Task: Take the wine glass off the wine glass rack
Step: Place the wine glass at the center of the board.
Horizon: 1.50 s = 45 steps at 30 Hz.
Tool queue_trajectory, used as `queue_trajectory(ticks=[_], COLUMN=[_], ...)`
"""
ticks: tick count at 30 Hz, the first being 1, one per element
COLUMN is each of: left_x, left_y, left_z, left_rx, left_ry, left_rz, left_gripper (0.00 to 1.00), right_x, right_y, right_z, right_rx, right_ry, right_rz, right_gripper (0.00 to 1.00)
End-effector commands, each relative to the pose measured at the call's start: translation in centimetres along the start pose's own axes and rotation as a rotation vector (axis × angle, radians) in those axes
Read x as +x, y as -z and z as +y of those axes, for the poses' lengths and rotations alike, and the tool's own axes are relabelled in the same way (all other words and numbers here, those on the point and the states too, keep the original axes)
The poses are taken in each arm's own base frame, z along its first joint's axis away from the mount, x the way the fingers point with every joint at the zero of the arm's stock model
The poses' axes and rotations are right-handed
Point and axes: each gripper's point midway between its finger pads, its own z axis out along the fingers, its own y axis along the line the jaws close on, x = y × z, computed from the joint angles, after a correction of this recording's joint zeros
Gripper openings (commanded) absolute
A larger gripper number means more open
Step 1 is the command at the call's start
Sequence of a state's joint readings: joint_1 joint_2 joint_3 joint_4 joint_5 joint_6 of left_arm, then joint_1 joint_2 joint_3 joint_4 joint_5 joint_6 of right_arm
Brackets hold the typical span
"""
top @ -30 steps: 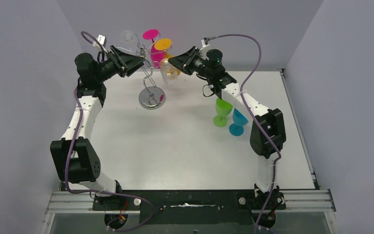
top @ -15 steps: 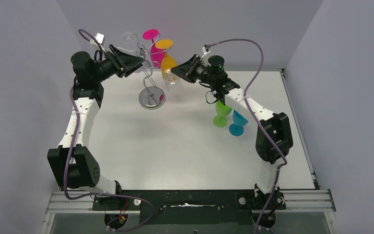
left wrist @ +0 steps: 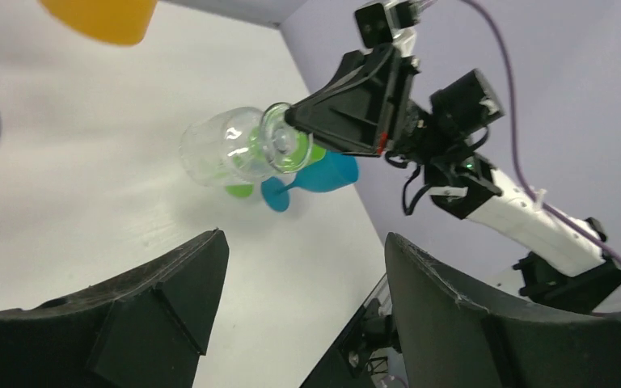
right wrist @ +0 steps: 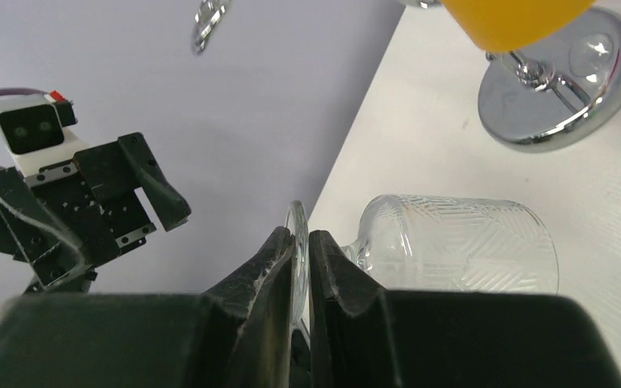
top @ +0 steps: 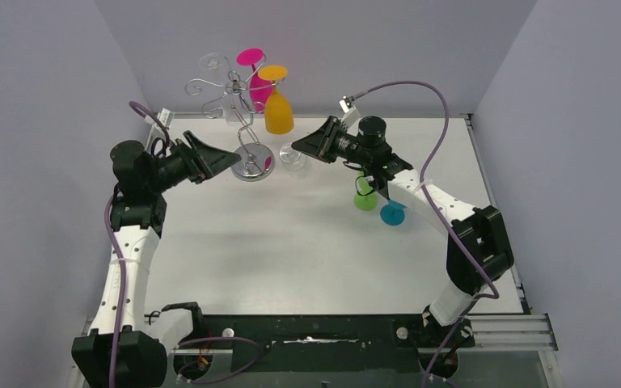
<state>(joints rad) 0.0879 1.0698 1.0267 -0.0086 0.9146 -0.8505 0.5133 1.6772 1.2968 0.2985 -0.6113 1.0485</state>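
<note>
The wine glass rack (top: 241, 113) stands at the back of the table on its round shiny base (top: 252, 165). My right gripper (top: 297, 149) is shut on the foot disc of a clear wine glass (top: 293, 158). It holds the glass upside down, well above the table, just right of the base and apart from the rack. In the right wrist view the fingers (right wrist: 299, 236) pinch the thin foot, and the patterned bowl (right wrist: 453, 242) points down at the table. My left gripper (top: 230, 160) is open and empty, left of the base. It (left wrist: 306, 239) faces the held glass (left wrist: 230, 148).
A pink glass (top: 257, 87) and an orange glass (top: 278, 113) hang on the rack, and a clear foot disc (top: 211, 61) shows at its top left. A green glass (top: 365, 199) and a blue glass (top: 392, 212) stand under my right arm. Walls close the back and sides.
My right gripper has carried the clear glass down and away from the rack's arms to beside the base. My left arm has dropped from the rack's top and pulled back toward the front of the table.
</note>
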Motion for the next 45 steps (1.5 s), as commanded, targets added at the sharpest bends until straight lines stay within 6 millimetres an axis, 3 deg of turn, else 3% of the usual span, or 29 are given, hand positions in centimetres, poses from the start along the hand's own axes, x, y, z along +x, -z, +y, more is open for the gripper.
queue_trajectory(ticks=[1,7,11,18,21,24,28,45], left_x=[3.5,8.4,11.3,10.8,11.4,13.3,15.5,15.4], left_y=[1.3,0.8,-0.4,-0.6,-0.7,-1.5,-2.9,-4.6], left_z=[3.5,4.7,3.8,1.5,-0.2,-2.1,-1.8,-0.8], left_rx=[-0.124,-0.150,-0.108,0.072,0.181,0.280,0.271,0.289], left_ry=[-0.049,-0.011,0.033,0.200,0.202,0.172,0.222,0.330], left_rz=[0.059,0.145,0.164,-0.001,0.039,0.150,0.216,0.150], left_gripper=[0.71,0.71,0.71,0.70,0.70,0.69,0.60,0.45], right_x=[-0.4,2.4,3.9,5.0,5.4,5.9,6.3,7.3], right_y=[2.4,3.0,3.6,4.8,4.9,5.2,5.4,6.5], right_z=[6.2,6.0,5.1,3.1,3.1,3.7,4.3,6.8], right_rx=[-0.183,-0.181,-0.157,-0.100,-0.109,-0.156,-0.200,-0.327], right_ry=[0.195,0.291,0.315,0.295,0.281,0.276,0.277,0.253], right_rz=[-0.044,0.001,0.008,0.000,0.009,0.010,0.010,0.033], right_gripper=[0.00,0.00,0.00,0.00,0.00,0.00,0.00,0.00])
